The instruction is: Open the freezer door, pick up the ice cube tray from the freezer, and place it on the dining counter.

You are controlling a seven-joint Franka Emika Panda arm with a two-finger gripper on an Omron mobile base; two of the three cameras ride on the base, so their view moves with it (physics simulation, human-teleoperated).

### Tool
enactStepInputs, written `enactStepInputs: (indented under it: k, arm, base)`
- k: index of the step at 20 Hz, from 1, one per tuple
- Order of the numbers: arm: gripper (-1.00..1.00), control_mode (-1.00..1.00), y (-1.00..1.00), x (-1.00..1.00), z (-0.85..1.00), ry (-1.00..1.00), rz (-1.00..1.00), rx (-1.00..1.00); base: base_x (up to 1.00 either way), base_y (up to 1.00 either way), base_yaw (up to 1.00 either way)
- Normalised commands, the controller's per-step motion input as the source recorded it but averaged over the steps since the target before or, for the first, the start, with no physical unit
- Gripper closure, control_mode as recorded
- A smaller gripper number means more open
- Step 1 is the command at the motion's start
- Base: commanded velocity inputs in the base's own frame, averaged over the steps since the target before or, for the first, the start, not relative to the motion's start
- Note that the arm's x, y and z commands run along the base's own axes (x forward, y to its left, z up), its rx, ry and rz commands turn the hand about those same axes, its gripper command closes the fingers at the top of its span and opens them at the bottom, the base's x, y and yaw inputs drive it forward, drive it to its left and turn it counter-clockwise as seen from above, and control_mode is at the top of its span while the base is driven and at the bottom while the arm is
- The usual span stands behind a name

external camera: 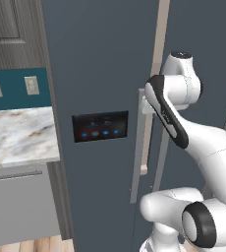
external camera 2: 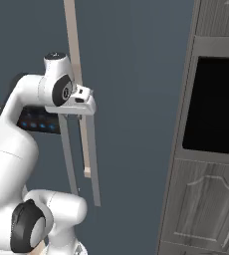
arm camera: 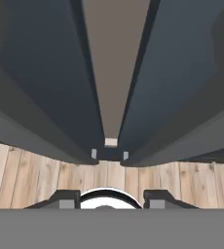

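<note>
A white robot arm reaches up to the front of a tall slate-blue refrigerator unit, its gripper [external camera 2: 86, 105] set at the top of the long grey handle [external camera: 136, 162] of the freezer door [external camera: 98, 88]. The door, marked by a black display panel [external camera: 100, 126] with a row of blue lights, stands closed; a pale beige strip [external camera: 154, 83] shows between it and the plain slate-blue door [external camera: 203, 54] beside it. From the right-hand camera the hand sits level against the two grey handles [external camera 2: 79, 159] where the doors meet; whether the jaws are apart or clamped on the handle cannot be told from here. The hand's own camera looks straight down the seam, the two dark door faces flanking the beige strip [arm camera: 115, 68] above a wood plank floor [arm camera: 31, 180]. To the left, a small marble counter [external camera: 19, 135] with a teal backsplash [external camera: 16, 88] and two outlets adjoins the unit. To the right stands a dark wood oven cabinet [external camera 2: 211, 149]. The freezer's interior is hidden behind the door.
</note>
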Motion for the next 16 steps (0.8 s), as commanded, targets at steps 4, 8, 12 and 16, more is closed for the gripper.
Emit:
enactStepInputs:
  k: [4, 8, 12, 16]
  arm:
    - [-1.0, -1.0, 0.0, -0.31, 0.0, 0.0, -0.01, 0.0]
    - [-1.0, -1.0, -0.03, -0.84, -0.09, -0.14, -0.06, 0.0]
    - [-1.0, -1.0, 0.0, -0.67, -0.23, -0.16, -0.03, 0.0]
    - [-1.0, -1.0, -0.01, -0.26, -0.12, -0.03, -0.02, 0.02]
  base:
    - [0.0, 0.0, 0.0]
    - [0.0, 0.0, 0.0]
    - [0.0, 0.0, 0.0]
    - [0.0, 0.0, 0.0]
